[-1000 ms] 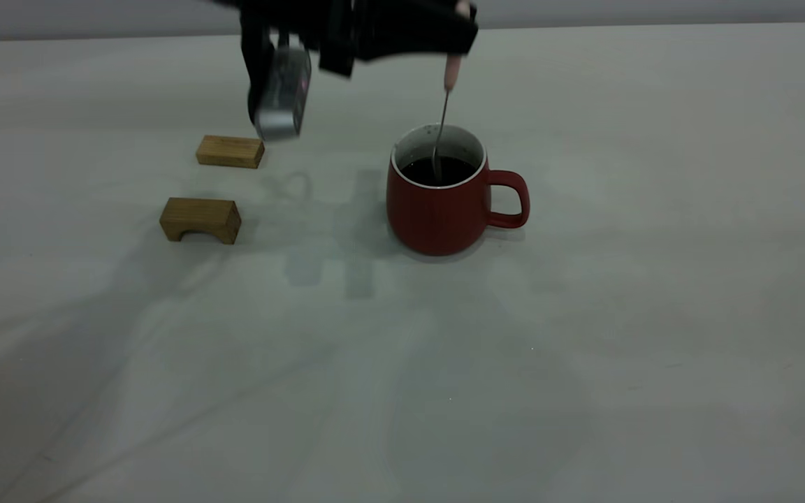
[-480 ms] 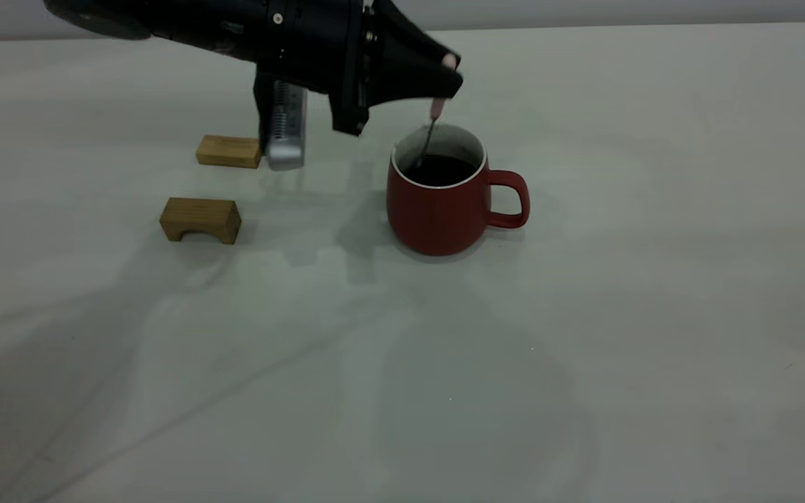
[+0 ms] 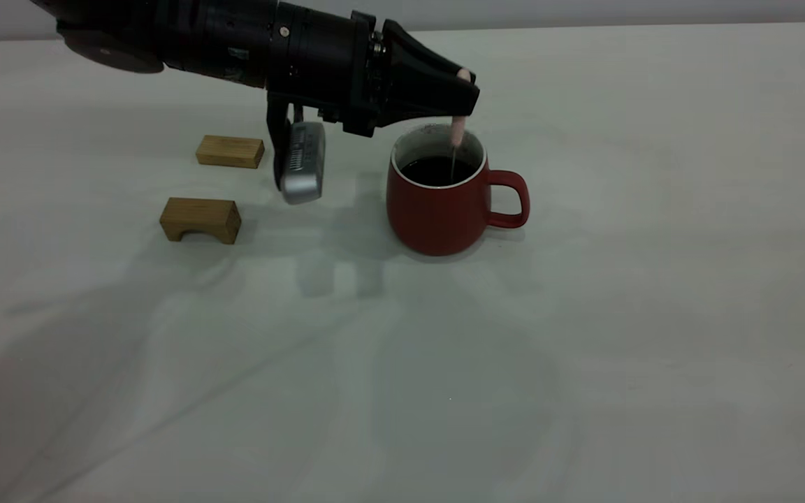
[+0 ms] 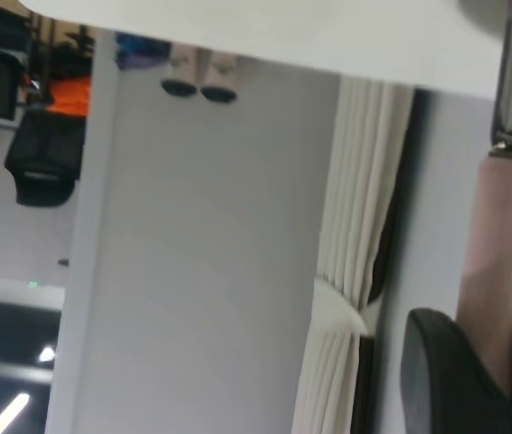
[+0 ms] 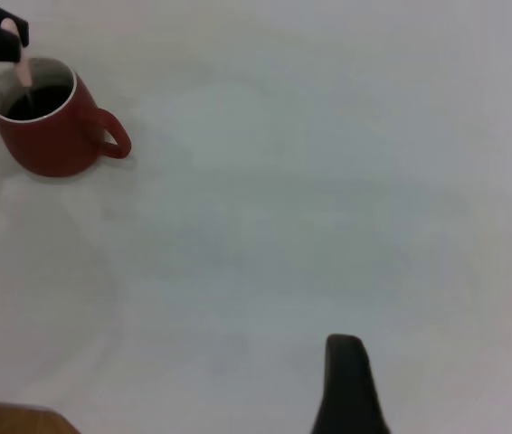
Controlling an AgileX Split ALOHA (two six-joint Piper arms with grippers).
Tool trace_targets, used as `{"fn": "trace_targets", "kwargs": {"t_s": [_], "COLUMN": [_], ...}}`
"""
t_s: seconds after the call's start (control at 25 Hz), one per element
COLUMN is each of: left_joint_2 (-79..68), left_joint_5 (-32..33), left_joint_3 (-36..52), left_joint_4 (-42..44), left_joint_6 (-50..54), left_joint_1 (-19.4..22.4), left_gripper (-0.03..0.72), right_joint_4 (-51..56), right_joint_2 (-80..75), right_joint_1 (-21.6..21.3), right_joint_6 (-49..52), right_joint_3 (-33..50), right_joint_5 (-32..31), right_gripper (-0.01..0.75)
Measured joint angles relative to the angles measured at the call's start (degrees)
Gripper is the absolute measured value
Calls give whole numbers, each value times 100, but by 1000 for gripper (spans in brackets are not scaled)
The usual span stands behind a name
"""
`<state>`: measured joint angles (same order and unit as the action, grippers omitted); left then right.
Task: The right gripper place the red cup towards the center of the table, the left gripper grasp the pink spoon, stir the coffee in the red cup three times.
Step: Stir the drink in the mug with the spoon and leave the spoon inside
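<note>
The black left gripper [image 3: 467,98] pinches the slim pink-handled spoon [image 3: 457,133] upright — its tip dipped into dark coffee [image 3: 437,170] in the rounded red ceramic cup [image 3: 437,209].

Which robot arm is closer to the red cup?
The left. Its end effector is right above the red cup, holding the pink spoon down in the coffee. The right end effector is far off, with bare table between.

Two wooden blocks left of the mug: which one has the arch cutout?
The nearer wooden block, closer to the camera, has an arched notch cut from its underside. The farther block, beside the left arm's silver-grey module, is a plain flat slab.
</note>
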<state>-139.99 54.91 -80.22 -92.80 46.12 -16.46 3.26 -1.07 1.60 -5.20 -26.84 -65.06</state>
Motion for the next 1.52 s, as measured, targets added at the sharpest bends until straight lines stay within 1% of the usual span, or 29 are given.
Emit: {"fn": "trace_targets", "kwargs": {"t_s": [0.12, 0.2, 0.32, 0.4, 0.56, 0.64, 0.76, 0.84, 0.92, 1.04, 1.12, 1.2, 1.32, 1.44, 1.52], "left_joint_2": [143, 170, 170, 157, -19, -56, -31, 58, 175, 286, 288, 252, 144, 67, 64], "left_joint_5": [-361, -636, -822, -720, -211, -38, 0, -145, -458, -905, -977, -822, -274, 86, 143], "left_joint_3": [-34, -127, -201, -208, -233, -233, -233, -233, -233, -233, -238, -238, -243, -243, -243], "left_joint_4": [374, 502, 470, 220, -288, -266, 39, 405, 693, 802, 639, 371, -10, 73, 308], "left_joint_6": [52, -190, -693, -923, -990, -699, -7, 257, 237, -297, -720, -953, -963, -504, -88], "left_joint_1": [17, 34, 42, 42, -13, -46, -65, -65, -65, -65, -65, -65, -65, -65, -65], "left_gripper": [177, 177, 177, 177, 177, 177, 177, 177, 177, 177, 177, 177, 177, 177, 177], "right_joint_4": [0, 0, 0, 0, 0, 0, 0, 0, 0, 0, 0, 0, 0, 0, 0], "right_joint_2": [0, 0, 0, 0, 0, 0, 0, 0, 0, 0, 0, 0, 0, 0, 0], "right_joint_1": [0, 0, 0, 0, 0, 0, 0, 0, 0, 0, 0, 0, 0, 0, 0], "right_joint_6": [0, 0, 0, 0, 0, 0, 0, 0, 0, 0, 0, 0, 0, 0, 0], "right_joint_3": [0, 0, 0, 0, 0, 0, 0, 0, 0, 0, 0, 0, 0, 0, 0], "right_joint_5": [0, 0, 0, 0, 0, 0, 0, 0, 0, 0, 0, 0, 0, 0, 0], "right_gripper": [586, 586, 586, 586, 586, 586, 586, 586, 586, 586, 586, 586, 586, 586, 586]}}
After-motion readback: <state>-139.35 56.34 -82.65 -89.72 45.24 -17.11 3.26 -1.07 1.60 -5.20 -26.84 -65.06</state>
